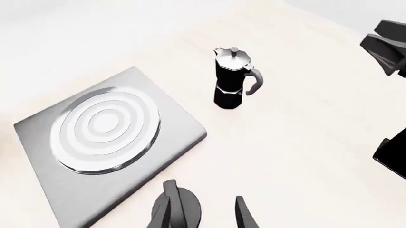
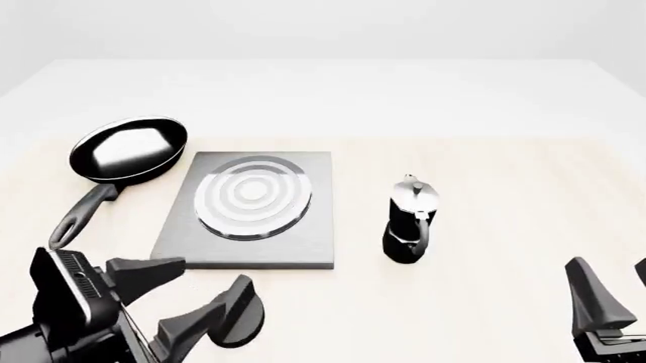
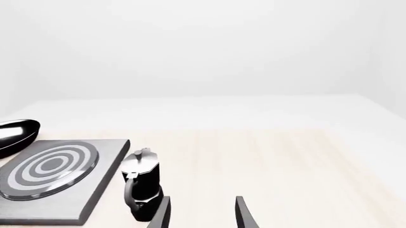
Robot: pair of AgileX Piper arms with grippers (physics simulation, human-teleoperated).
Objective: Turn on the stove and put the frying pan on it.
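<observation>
The stove [image 2: 315, 227] is a flat grey slab with a ringed silver burner [image 2: 253, 195], left of the table's centre; it also shows in the left wrist view [image 1: 171, 137] and the right wrist view [image 3: 108, 161]. Its black round knob [image 2: 242, 321] lies on the table in front of the slab. The frying pan [image 2: 129, 147] sits on the table left of the stove, its handle [image 2: 86, 212] pointing toward me. My left gripper [image 2: 214, 271] is open just above the knob [image 1: 187, 209], with one finger [image 1: 169, 199] over it. My right gripper [image 2: 613, 276] is open at the near right, holding nothing.
A black-and-silver moka pot [image 2: 412, 223] stands upright right of the stove, between the two arms. In the left wrist view, parts of the right arm [image 1: 387, 47] show at the edge. Pale table [image 2: 504, 151] stretches behind and to the right.
</observation>
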